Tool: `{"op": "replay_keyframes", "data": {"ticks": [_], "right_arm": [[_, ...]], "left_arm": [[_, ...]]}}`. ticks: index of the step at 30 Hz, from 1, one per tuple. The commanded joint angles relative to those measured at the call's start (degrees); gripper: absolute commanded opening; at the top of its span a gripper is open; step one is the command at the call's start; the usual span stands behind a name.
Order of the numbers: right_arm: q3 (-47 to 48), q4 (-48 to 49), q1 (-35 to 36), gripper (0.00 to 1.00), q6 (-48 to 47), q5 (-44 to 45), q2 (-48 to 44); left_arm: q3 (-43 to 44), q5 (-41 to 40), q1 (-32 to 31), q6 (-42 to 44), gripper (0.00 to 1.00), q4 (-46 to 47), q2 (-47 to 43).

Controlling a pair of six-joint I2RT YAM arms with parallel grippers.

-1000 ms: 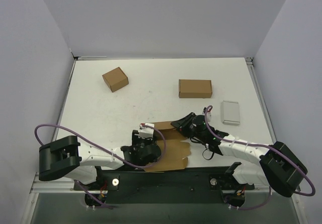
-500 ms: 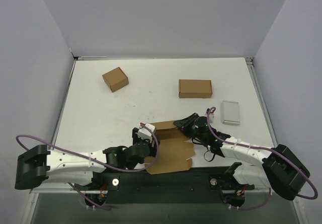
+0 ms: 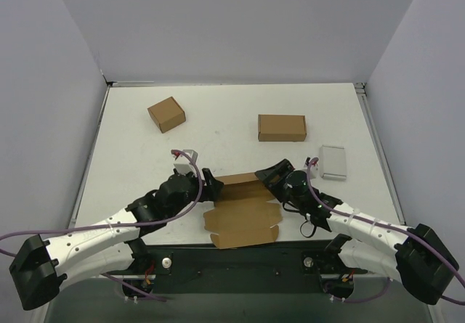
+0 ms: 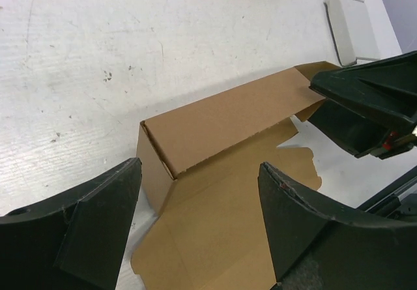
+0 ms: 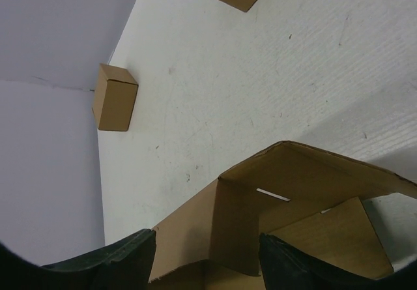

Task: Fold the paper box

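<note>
At the paper box [image 3: 243,221], with left pincer [image 3: 208,181] and right pincer [image 3: 268,175] both spread, push its sides up slowly.

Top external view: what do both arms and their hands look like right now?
The left arm and right arm have white link shells with chunky black joints. A purple cable loops along each. The left hand and right hand are black, with broad, wedge-shaped fingers.

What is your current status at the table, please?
Left gripper open at paper box left end. Right gripper open at right end. Back wall standing, front panel flat. Nothing in the way.
</note>
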Motion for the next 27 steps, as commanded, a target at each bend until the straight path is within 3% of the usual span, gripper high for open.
{"op": "replay_keyframes", "data": {"ticks": [1, 16, 22, 27], "right_arm": [[-0.7, -3.0, 0.4, 0.66, -2.3, 3.1, -3.0], [0.9, -16.4, 3.5, 0.65, -10.6, 8.0, -13.8], [3.1, -22.1, 7.5, 0.66, -18.6, 11.7, -15.2], [3.0, -23.2, 7.9, 0.69, -21.9, 9.4, -13.6]], "left_arm": [[1.1, 4.8, 2.7, -3.8, 0.81, 5.7, 2.4], [-2.0, 6.6, 8.5, -6.1, 0.74, 10.3, 7.1], [-4.4, 6.9, 8.7, -7.0, 0.73, 11.5, 7.7], [-6.3, 7.7, 8.7, -7.3, 0.65, 13.1, 7.9]]}}
